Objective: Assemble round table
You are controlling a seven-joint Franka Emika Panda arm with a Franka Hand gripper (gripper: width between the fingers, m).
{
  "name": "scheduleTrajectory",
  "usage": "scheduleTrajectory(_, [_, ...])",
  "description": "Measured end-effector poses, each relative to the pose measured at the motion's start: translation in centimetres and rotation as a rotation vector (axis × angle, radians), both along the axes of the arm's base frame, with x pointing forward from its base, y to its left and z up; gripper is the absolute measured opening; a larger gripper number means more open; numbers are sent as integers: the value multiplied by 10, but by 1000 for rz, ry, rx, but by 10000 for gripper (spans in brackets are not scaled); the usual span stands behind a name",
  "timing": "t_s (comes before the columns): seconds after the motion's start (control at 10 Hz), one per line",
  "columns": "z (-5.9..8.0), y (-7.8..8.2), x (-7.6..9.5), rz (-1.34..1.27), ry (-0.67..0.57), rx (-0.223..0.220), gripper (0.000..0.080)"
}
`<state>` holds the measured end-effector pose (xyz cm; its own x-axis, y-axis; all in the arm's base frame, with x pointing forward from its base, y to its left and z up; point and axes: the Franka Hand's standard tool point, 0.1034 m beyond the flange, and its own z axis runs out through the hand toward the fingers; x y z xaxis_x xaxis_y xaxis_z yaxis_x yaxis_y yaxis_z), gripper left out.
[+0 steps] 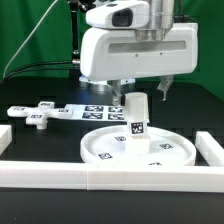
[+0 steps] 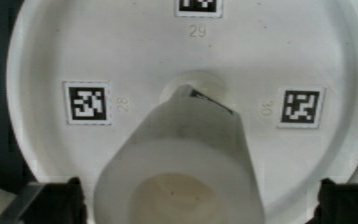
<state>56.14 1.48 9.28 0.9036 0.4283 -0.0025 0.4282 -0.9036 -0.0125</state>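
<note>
The round table's large rimmed disc (image 1: 100, 150) lies flat on the black table, tags facing up. The short cylindrical leg (image 1: 137, 115) stands upright near its middle. My gripper (image 1: 143, 90) is lowered around the leg's top, open. In the wrist view I look down along the leg (image 2: 185, 150) onto the disc (image 2: 87, 50). The gripper (image 2: 197, 205) straddles the leg's upper end, and its dark fingers (image 2: 51, 200) stand apart from the leg on both sides. The cross-shaped foot (image 1: 38, 113) lies loose on the table at the exterior view's left.
The marker board (image 1: 95, 110) lies flat behind the disc. White border rails frame the work area: one along the front (image 1: 110, 178), a stub at the exterior view's left (image 1: 5, 133) and one at its right (image 1: 212, 148). A green curtain hangs behind.
</note>
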Motion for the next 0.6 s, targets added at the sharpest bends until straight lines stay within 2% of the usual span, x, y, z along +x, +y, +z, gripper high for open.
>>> scheduleTrajectory(0.1, [1, -6, 2, -1, -3, -2, 648])
scheduleTrajectory(0.3, [-1, -8, 1, -3, -1, -2, 648])
scheduleTrajectory(0.4, [-1, -9, 0, -4, 1, -2, 527])
scheduleTrajectory(0.5, [-1, -8, 1, -4, 1, -2, 527])
scheduleTrajectory(0.6, [0, -8, 1, -3, -1, -1, 407])
